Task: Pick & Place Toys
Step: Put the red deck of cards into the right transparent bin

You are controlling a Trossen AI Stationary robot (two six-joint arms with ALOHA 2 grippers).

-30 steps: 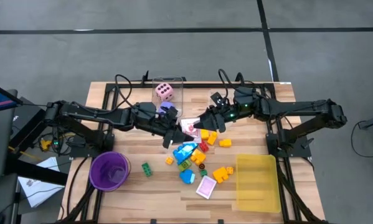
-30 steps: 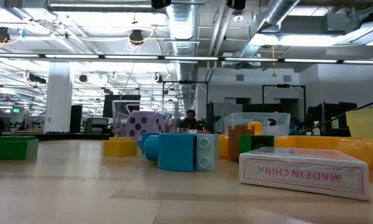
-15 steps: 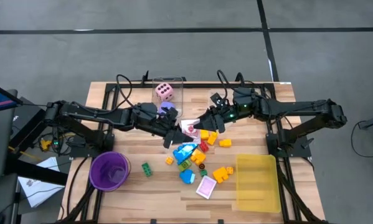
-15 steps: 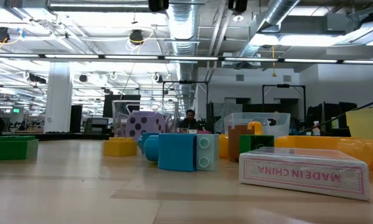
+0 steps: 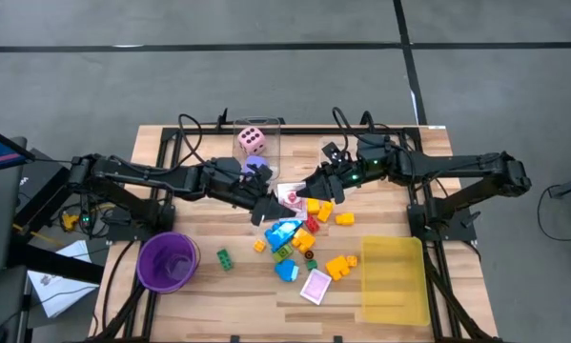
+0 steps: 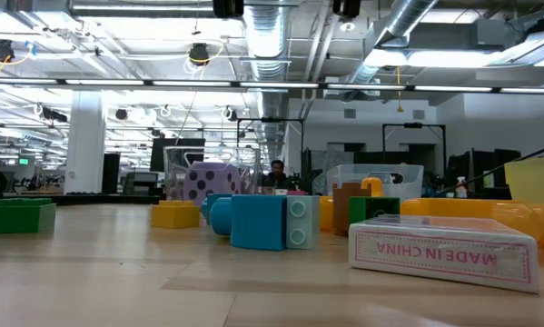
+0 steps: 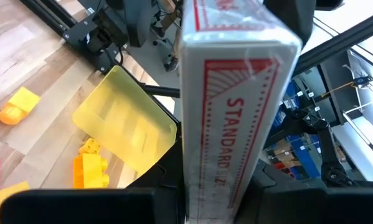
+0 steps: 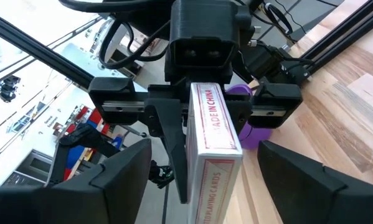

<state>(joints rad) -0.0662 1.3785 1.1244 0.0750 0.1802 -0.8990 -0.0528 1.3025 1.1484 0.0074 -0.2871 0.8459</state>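
Note:
A pink-white card box (image 5: 288,193) is held in the air between my two grippers, above the middle of the table. My left gripper (image 5: 269,203) is shut on it. My right gripper (image 5: 310,187) faces it, open, with one finger on either side of the box's free end (image 8: 211,180), apart from it. Below lie the loose toys (image 5: 299,238): yellow, orange, blue, green and red blocks. A second card box (image 5: 316,286) lies flat on the table nearer the front and also shows in the low view (image 6: 444,252). My left gripper pinches the card box between its two fingers (image 8: 167,143), one on each broad face (image 7: 192,93). A narrow printed side (image 7: 236,143) faces its wrist camera. The fingers come about level from the table's left and lie along the box. The box is lifted clear and sticks out toward my right gripper.
A purple cup (image 5: 168,260) stands front left. A yellow tray (image 5: 394,278) lies front right. A clear box with a pink die (image 5: 252,141) stands at the back, a purple die (image 5: 257,167) beside it. A lone green block (image 5: 225,258) lies right of the cup.

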